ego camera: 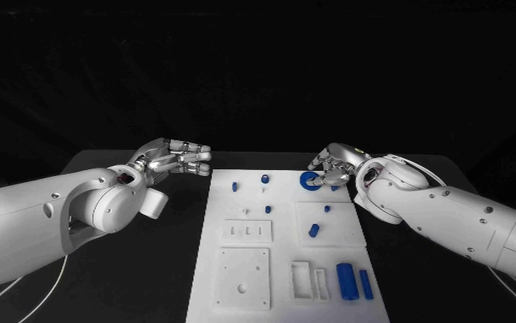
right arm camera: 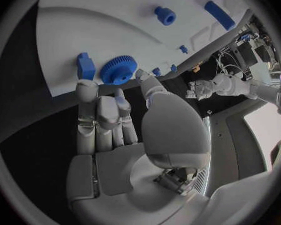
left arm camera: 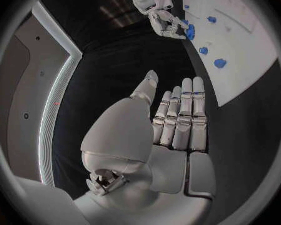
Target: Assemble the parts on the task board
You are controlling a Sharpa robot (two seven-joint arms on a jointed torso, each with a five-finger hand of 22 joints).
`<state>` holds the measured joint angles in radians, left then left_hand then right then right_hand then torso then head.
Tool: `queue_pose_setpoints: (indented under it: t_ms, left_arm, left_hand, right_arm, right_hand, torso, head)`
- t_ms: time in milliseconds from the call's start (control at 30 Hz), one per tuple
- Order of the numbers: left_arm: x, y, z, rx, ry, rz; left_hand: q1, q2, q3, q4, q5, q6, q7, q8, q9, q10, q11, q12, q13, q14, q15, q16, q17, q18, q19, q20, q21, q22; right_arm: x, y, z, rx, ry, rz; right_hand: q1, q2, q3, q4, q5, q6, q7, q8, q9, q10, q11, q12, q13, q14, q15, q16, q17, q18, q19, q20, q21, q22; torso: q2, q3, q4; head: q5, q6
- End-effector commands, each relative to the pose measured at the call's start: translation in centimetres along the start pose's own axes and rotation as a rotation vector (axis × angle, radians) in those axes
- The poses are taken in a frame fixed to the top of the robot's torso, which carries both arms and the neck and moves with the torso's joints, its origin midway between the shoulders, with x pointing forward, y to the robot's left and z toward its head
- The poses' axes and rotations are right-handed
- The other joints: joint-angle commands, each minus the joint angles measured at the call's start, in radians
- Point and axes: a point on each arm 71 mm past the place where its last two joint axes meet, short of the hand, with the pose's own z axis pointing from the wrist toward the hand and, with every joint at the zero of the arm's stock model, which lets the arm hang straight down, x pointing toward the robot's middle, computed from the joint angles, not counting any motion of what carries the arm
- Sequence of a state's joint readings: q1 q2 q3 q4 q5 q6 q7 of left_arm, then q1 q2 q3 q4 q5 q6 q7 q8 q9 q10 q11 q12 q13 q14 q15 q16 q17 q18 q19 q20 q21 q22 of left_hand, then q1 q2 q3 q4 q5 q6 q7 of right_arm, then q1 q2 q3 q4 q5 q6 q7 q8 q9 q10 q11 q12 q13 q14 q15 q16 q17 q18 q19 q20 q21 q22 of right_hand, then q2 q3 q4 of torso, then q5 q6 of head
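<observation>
The silver left hand (ego camera: pixel 172 157) hovers off the 9 o'clock edge of the white rectangular task board (ego camera: pixel 282 278), its fingers apart and holding nothing. Small blue plastic parts lie across the board, with a blue cylinder (ego camera: pixel 345 280) near 5 o'clock. At about 1 o'clock the silver right hand (ego camera: pixel 335 165) reaches for the toothed blue plastic gear (ego camera: pixel 309 180), fingertips (right arm camera: pixel 87 87) just beside it; I cannot tell whether it is gripped yet.

The risk, as I judge it: the fingers may nudge the gear sideways into the small blue block (right arm camera: pixel 85 66) beside it.

The right wrist view shows the gear's teeth and that block, which the hand partly hides from the head camera.
</observation>
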<state>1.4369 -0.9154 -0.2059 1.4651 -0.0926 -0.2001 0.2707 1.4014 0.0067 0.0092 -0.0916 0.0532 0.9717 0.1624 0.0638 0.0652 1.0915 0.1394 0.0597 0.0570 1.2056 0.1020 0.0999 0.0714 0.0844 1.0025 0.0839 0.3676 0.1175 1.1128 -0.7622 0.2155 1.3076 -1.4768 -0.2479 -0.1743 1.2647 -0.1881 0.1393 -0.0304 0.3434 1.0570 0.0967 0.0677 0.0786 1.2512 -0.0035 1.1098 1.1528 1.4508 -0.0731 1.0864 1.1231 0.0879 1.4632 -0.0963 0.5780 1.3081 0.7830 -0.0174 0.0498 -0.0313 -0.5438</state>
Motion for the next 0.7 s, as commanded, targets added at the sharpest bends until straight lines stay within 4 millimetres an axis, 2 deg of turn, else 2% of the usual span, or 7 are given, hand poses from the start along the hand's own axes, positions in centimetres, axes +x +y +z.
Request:
queue_pose_setpoints:
  t_ms: [33,67,100,333,700]
  left_arm:
    - [0.12,-0.19,0.08,0.007,0.012,0.001]
    - [0.1,-0.18,0.08,0.007,0.011,0.002]
    - [0.07,-0.18,0.08,0.007,0.011,0.002]
    - [-0.04,-0.1,0.03,0.004,0.009,0.002]
    - [-0.01,0.02,0.08,-0.001,0.012,0.003]
  left_hand:
    - [-0.004,0.0,0.003,-0.005,-0.002,-0.009,0.001,-0.001,0.0,-0.004,-0.001,0.001,0.001,0.002,-0.001,0.002,0.001,-0.003,-0.009,0.0,0.003,-0.001]
    - [-0.004,0.0,0.003,-0.005,-0.002,-0.009,0.001,-0.001,0.0,-0.004,-0.001,0.001,0.001,0.002,-0.001,0.002,0.001,-0.003,-0.009,0.0,0.003,-0.001]
    - [-0.004,0.0,0.003,-0.005,-0.002,-0.009,0.001,-0.001,0.0,-0.004,-0.001,0.001,0.001,0.002,-0.001,0.002,0.001,-0.003,-0.009,0.0,0.003,-0.001]
    - [-0.004,0.0,0.003,-0.005,-0.002,-0.009,0.001,-0.001,0.0,-0.004,-0.001,0.001,0.001,0.002,-0.001,0.002,0.001,-0.003,-0.009,0.0,0.003,-0.001]
    - [-0.004,0.0,0.003,-0.005,-0.002,-0.009,0.001,-0.001,0.0,-0.004,-0.001,0.001,0.001,0.002,-0.001,0.002,0.001,-0.003,-0.009,0.0,0.003,-0.001]
  right_arm:
    - [0.02,0.17,-0.14,-0.017,-0.009,0.026]
    - [0.01,0.18,-0.19,-0.018,-0.012,0.031]
    - [-0.01,0.18,-0.22,-0.019,-0.014,0.035]
    - [0.05,0.08,-0.4,-0.015,0.001,0.04]
    - [0.39,-0.25,-0.35,0.002,0.027,-0.042]
  right_hand:
    - [-0.013,0.003,-0.012,0.007,0.021,-0.005,0.003,-0.004,0.0,0.005,0.003,0.003,0.001,0.006,0.004,0.002,0.002,0.011,0.047,0.006,0.0,0.036]
    - [-0.031,0.003,-0.034,0.022,0.095,-0.005,0.003,-0.004,0.0,0.006,0.002,0.005,0.002,0.006,0.003,0.004,0.004,0.011,0.048,0.005,0.003,0.038]
    - [-0.024,0.011,-0.058,0.028,0.101,-0.005,0.003,-0.004,0.0,0.007,0.002,0.006,0.004,0.006,0.003,0.005,0.004,0.012,0.048,0.006,0.003,0.041]
    - [-0.012,0.012,-0.068,0.043,0.094,-0.004,0.002,-0.004,0.0,0.007,0.002,0.006,0.005,0.006,0.003,0.007,0.005,0.013,0.049,0.006,0.004,0.048]
    - [0.012,0.009,-0.071,0.021,0.075,-0.015,0.006,-0.004,-0.002,0.02,0.005,0.034,0.03,0.008,0.006,0.032,0.026,0.013,0.052,0.008,0.039,0.067]
  torso:
    - [0.0,-0.0002,0.0015]
    - [0.0,-0.0001,0.0017]
    - [0.0,0.0,0.002]
    - [0.0,-0.0001,0.0016]
    - [0.0,-0.0004,-0.0003]
  head:
    - [-0.001,0.001]
    - [-0.001,0.001]
    - [-0.001,0.001]
    - [-0.001,0.0]
    - [-0.003,0.0]
